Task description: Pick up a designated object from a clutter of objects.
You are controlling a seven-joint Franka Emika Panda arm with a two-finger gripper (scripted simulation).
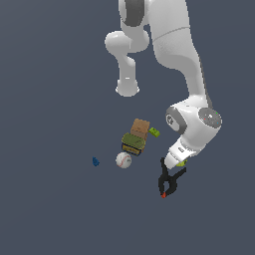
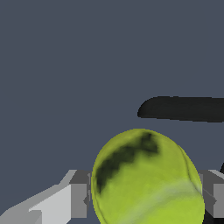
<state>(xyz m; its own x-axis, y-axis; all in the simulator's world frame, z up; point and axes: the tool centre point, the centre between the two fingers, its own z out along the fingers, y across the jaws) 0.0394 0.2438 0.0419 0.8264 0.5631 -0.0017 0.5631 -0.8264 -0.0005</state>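
Observation:
The yellow-green tennis ball (image 2: 144, 175) with a dark mark fills the space between my gripper (image 2: 146, 199) fingers; a grey finger (image 2: 78, 197) presses each side. In the exterior view only a sliver of the ball (image 1: 182, 163) shows under the hand, where the gripper (image 1: 178, 162) sits low at the exterior view's right of the clutter. The gripper is shut on the ball. Whether the ball is off the floor I cannot tell.
A black clamp (image 1: 168, 182) with a red tip lies just beside the gripper; its dark handle (image 2: 183, 108) shows in the wrist view. At the exterior view's left are a white baseball (image 1: 123, 160), olive-green tin (image 1: 133, 143), brown box (image 1: 140, 127), green block (image 1: 155, 132) and blue piece (image 1: 95, 161).

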